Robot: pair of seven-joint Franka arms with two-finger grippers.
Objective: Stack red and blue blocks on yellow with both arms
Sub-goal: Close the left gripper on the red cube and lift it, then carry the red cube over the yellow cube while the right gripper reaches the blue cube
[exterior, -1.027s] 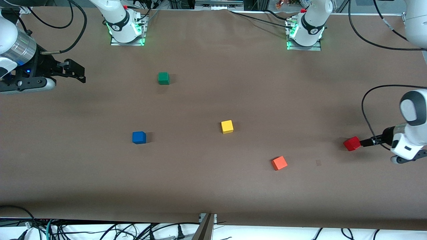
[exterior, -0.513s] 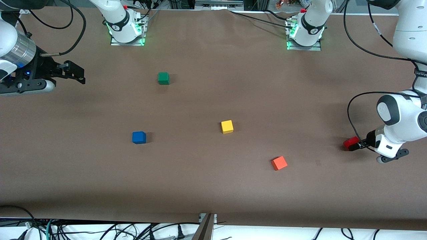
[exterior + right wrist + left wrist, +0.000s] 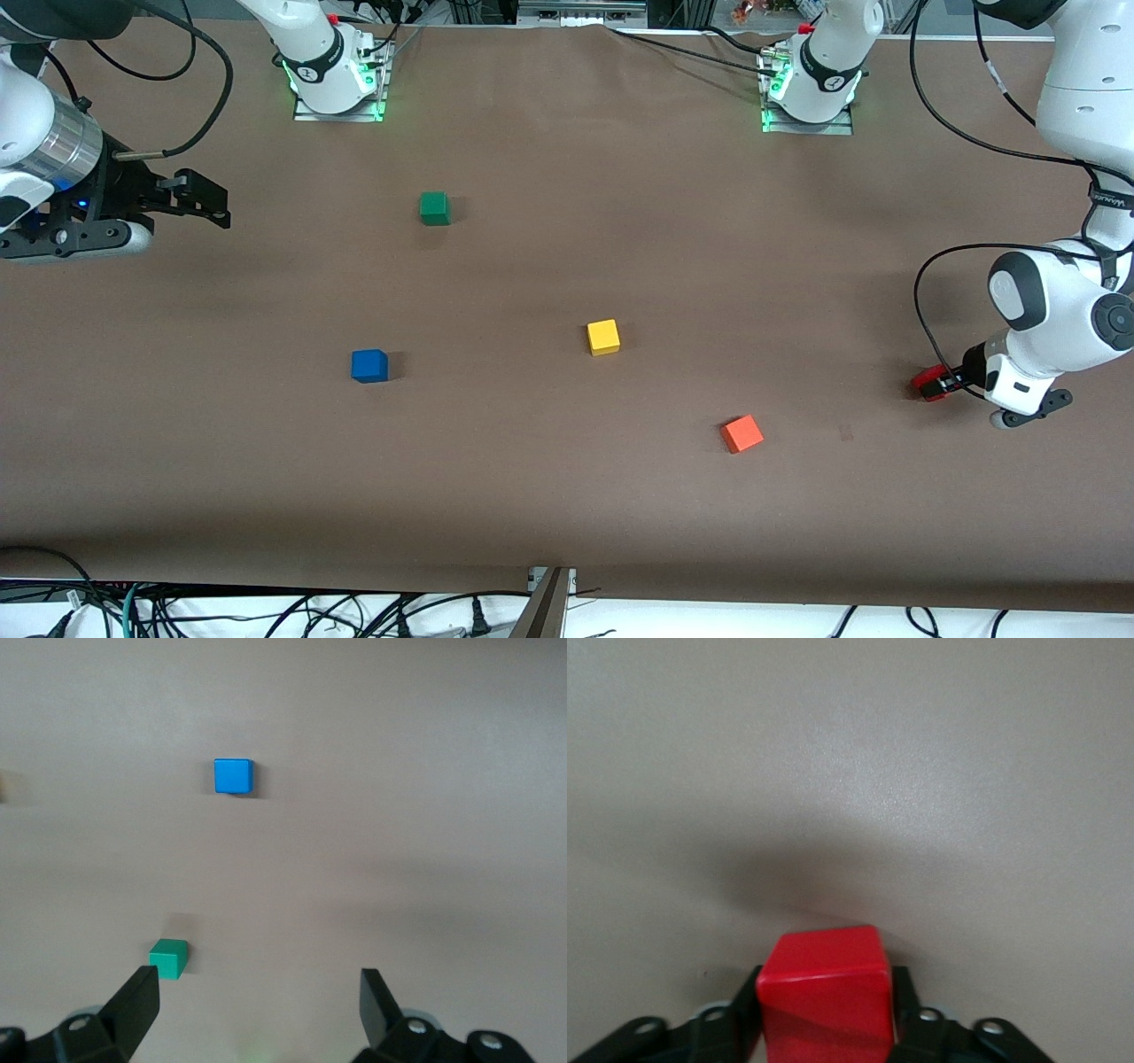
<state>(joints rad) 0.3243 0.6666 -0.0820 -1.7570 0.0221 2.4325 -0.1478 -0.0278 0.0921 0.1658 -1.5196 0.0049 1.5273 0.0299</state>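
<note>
**Left fingers closing on red block at the counter's left-arm end**

Legible writing: none can be read on the blocks; the small lettering on the arm joints is too fine to make out.

Changes from the earlier front views: the left gripper [image 3: 937,384] was drawn back from the red block [image 3: 927,382] a second ago, fingers apart; it has since come down around the block. In the left wrist view the fingers [image 3: 908,1005] are closing in on both sides of the red block [image 3: 826,992], not yet pinching it. The block has not shifted from its spot on the counter [image 3: 567,496]. The right gripper [image 3: 208,202] has drifted only slightly; the arm waits over the counter's right-arm end, fingers [image 3: 133,1005] spread wide with nothing between them.

Positions: the yellow block [image 3: 603,337] sits near mid-counter, bare on top. The blue block [image 3: 369,365] lies toward the right arm's end, slightly nearer the front camera than the yellow. The green cube [image 3: 434,208] stands farther from the camera than both. The orange cube [image 3: 741,433] lies between yellow and red, nearest the camera, turned askew.

Containers: none observed
</note>
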